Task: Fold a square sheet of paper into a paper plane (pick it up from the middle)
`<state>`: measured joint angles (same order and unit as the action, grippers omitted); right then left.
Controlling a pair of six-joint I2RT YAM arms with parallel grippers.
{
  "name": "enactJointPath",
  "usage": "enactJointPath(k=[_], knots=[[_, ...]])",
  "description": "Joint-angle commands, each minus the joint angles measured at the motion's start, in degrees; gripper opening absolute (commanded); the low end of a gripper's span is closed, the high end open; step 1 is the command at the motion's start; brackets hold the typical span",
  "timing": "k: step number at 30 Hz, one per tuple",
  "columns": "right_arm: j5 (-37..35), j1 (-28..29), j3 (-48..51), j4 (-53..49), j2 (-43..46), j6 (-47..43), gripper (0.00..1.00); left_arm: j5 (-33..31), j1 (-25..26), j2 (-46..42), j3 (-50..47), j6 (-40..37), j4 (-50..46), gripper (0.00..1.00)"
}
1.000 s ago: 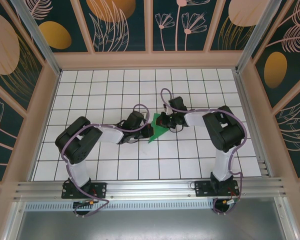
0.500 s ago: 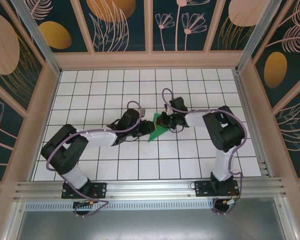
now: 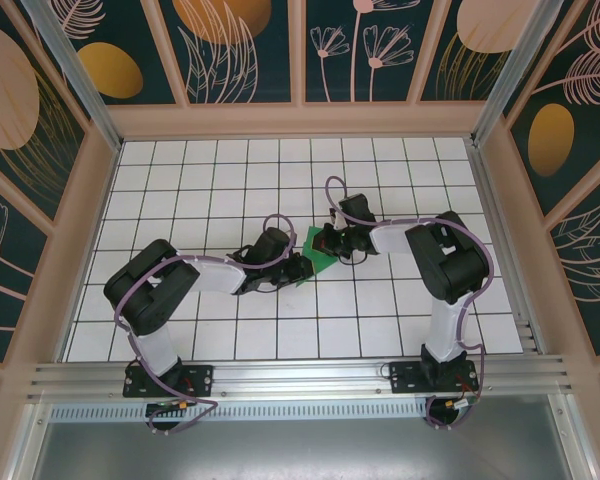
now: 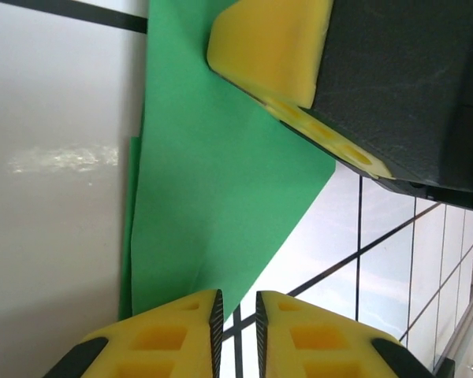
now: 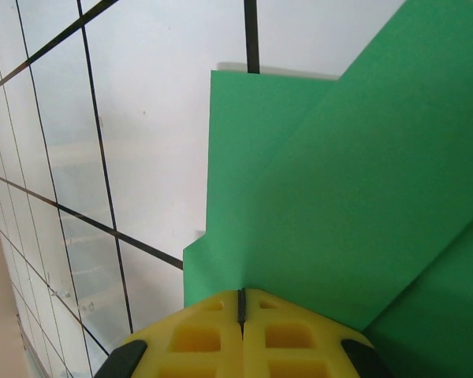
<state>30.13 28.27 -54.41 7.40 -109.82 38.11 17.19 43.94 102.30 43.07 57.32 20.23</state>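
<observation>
The sheet of paper (image 3: 318,256) lies near the middle of the desk (image 3: 210,180), between the tips of the two arms. It is no flat square now. The right wrist view shows at least two green layers with a stepped outline, the upper one lifted enough to cast a thin shadow. From the left wrist it reads as a wedge narrowing to a point, with a sliver of a lower layer along one edge.

The right jaws are closed tight, their yellow pads (image 5: 197,335) meeting in a hairline seam right at the paper's edge. Whether a layer is nipped in that seam or the tips only bear down on it, I cannot tell. Either way the likely purpose is to anchor the sheet: thin paper on a glossy tiled desk would slide under any push.

The left jaws stand at a narrow slit at the opposite, pointed end. White desk and a black grid line show through the gap, so nothing seems to be held between its pads (image 4: 165,331). The wedge's point lies just beside one pad. That placement suggests the left arm (image 3: 205,275) is set to take or press this corner for a fold while the right arm (image 3: 420,245) steadies the far side.

The plane looks some way off, with no slim nose or wings to be seen. The main risk I see is the layers shifting out of line.
</observation>
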Motion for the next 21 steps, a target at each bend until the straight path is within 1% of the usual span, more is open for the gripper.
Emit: enactJointPath(k=[1,8,14,17,21], knots=[[-5.7,-0.7,2.0,-3.9,-3.9,0.2,0.05,-2.5,0.0,0.2,-0.3,0.2,-3.0,0.22],[-5.8,-0.9,2.2,-4.2,-4.4,0.0,0.05,-2.1,0.1,0.1,-1.1,0.2,-3.3,0.21],[-5.9,-1.0,2.2,-4.5,-4.4,-0.2,0.05,1.1,0.1,-0.2,-2.0,1.2,-0.4,0.22],[-5.9,-1.0,2.2,-4.6,-4.4,-0.2,0.05,2.1,0.0,-1.8,-1.6,0.9,0.2,0.22],[-5.7,-1.0,2.1,-4.6,-4.5,-0.2,0.05,1.0,0.1,-3.8,0.2,-1.1,-1.3,0.23]])
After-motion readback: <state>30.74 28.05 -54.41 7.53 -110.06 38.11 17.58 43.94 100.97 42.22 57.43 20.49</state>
